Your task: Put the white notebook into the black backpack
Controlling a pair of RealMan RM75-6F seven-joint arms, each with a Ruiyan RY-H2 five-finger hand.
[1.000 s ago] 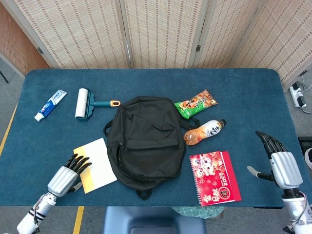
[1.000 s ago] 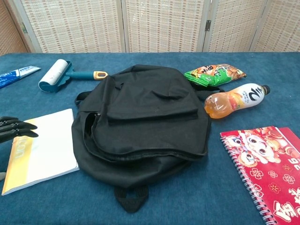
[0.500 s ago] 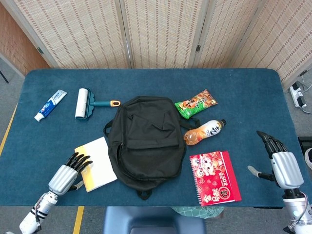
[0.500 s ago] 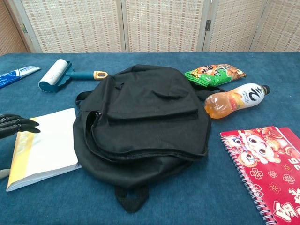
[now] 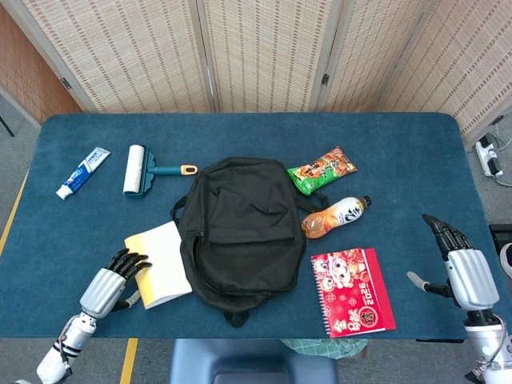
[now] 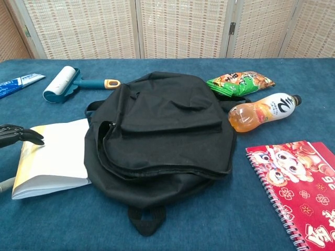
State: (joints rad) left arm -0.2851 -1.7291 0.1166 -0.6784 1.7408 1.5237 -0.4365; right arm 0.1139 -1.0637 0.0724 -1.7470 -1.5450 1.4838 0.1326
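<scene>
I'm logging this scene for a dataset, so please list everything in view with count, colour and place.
backpack: one, black, table centre
notebook: one, white with yellow edge, against the backpack's left side
lint roller: one, white and teal, far left
toothpaste tube: one, white-blue, left edge
snack bag: one, green-orange, right of backpack
bottle: one, orange drink, lying below the snack
calendar: one, red, spiral-bound, near right
table: one, blue
left hand: fingers on the notebook
right hand: open, near right edge

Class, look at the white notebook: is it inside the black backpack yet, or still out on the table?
Out. The white notebook lies on the table beside the black backpack, its edge against the bag's side.
</scene>
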